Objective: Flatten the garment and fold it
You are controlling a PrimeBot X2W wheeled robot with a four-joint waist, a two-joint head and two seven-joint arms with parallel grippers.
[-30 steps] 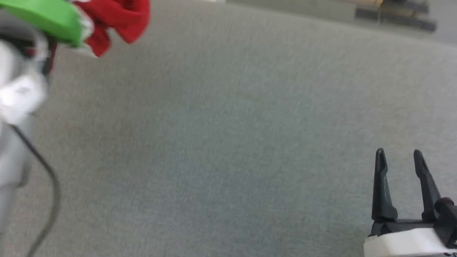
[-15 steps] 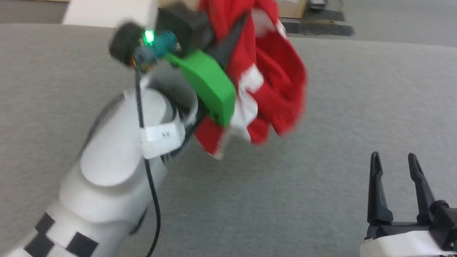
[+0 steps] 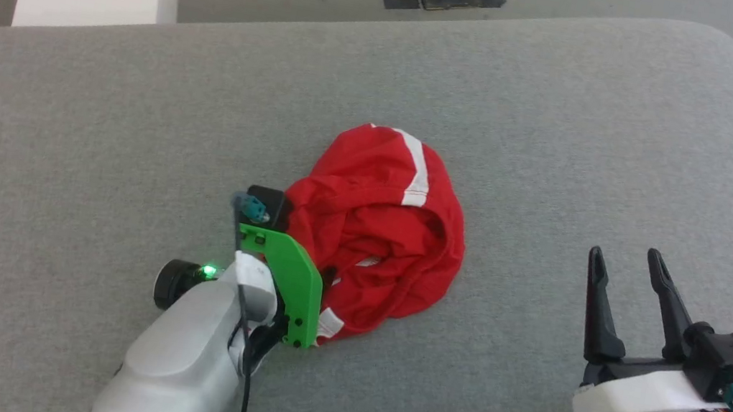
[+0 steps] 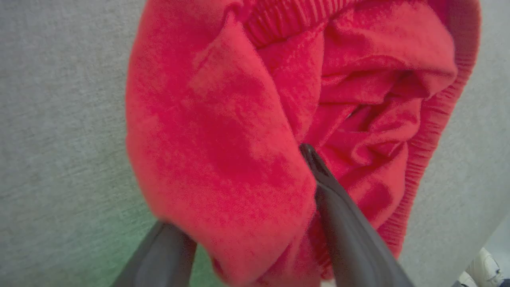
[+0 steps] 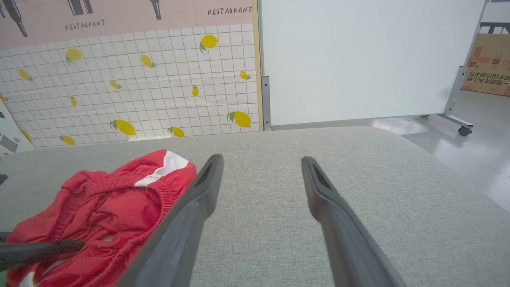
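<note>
Crumpled red garment [image 3: 376, 236], soft fabric with a white stripe and a gathered waistband, lies bunched on the grey, felt-like worktop [image 3: 568, 120]. The left gripper [image 4: 255, 167] straddles one of its folds, 2 fingers apart. The right gripper [image 3: 624, 253], fingers parted, hovers well to the garment's right.

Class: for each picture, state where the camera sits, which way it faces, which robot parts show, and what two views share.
Head view: on the head, facing down at the garment on the grey cushion; left tool and right tool show.
Left wrist view: on that wrist, close over the garment; own fingers.
Right wrist view: on that wrist, low, facing the lemon wall; own fingers.
All share the garment.
</note>
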